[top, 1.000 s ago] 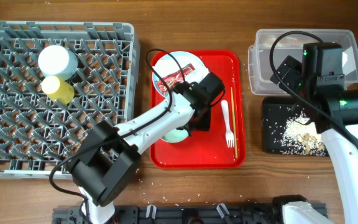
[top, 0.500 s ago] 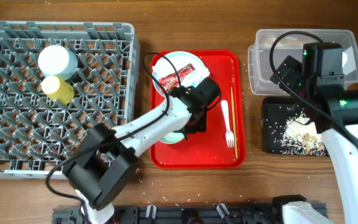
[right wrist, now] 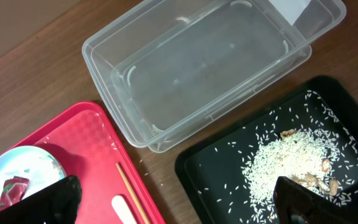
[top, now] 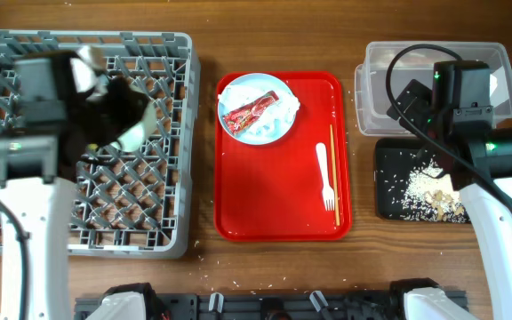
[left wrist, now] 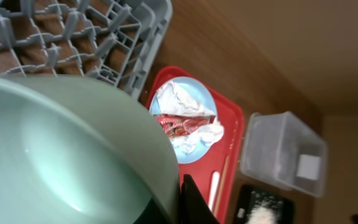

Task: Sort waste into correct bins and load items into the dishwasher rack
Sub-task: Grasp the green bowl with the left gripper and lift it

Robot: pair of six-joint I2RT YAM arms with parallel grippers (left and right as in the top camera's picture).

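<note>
My left gripper [top: 123, 111] hangs over the grey dishwasher rack [top: 163, 191], shut on the rim of the mint-green bowl [left wrist: 67, 155], which shows pale under the arm [top: 140, 132]. One black finger [left wrist: 194, 202] presses the rim's outside. The pale blue plate [top: 258, 108] lies on the red tray [top: 274, 204] with the red-and-white wrapper [top: 249, 112] and white napkin [top: 284, 103] on it. The white fork [top: 325, 173] and the chopstick [top: 334, 178] lie at the tray's right. My right gripper [right wrist: 176, 205] stands open over the black tray [right wrist: 229, 168], by the clear tub [right wrist: 216, 62].
Rice [top: 425, 182] is heaped in the black tray [top: 389, 191], and loose grains lie on the wood around it. The clear tub [top: 434, 71] stands behind the black tray. My left arm covers part of the rack's back left.
The left gripper has shut on the mint-green bowl, lifted it off the red tray and swung it left over the rack. The right arm has not moved.
</note>
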